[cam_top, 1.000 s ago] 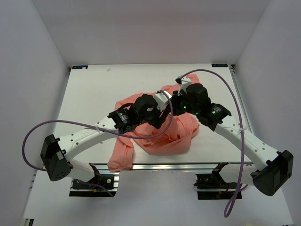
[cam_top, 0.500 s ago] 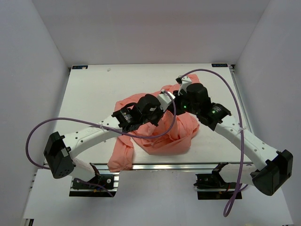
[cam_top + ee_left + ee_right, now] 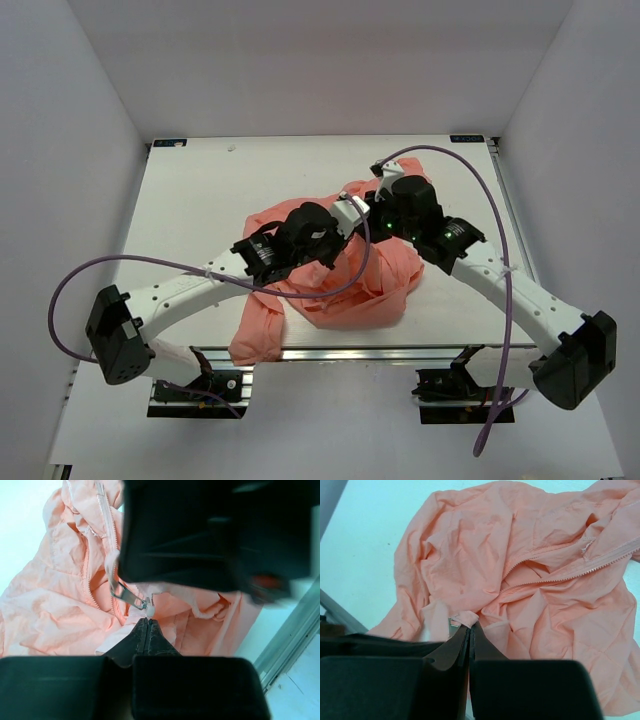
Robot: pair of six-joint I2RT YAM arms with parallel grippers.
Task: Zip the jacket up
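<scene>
The surface point(image 3: 200, 190) carries the jacket point(image 3: 385, 285), crumpled and partly unzipped. The jacket looks light, limp and slippery, so it will likely bunch unless pulled taut. The left gripper point(image 3: 148, 625) is clenched on the zipper's metal pull. The right gripper point(image 3: 470, 626) is pinched on a jacket fold. The best holds, I judge, are the slider's metal pull and the hem beneath it.

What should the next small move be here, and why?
Probably draw the left gripper slowly along the open zipper teeth: it looks shut on the zipper pull, while the right gripper pinches the jacket fabric.
</scene>
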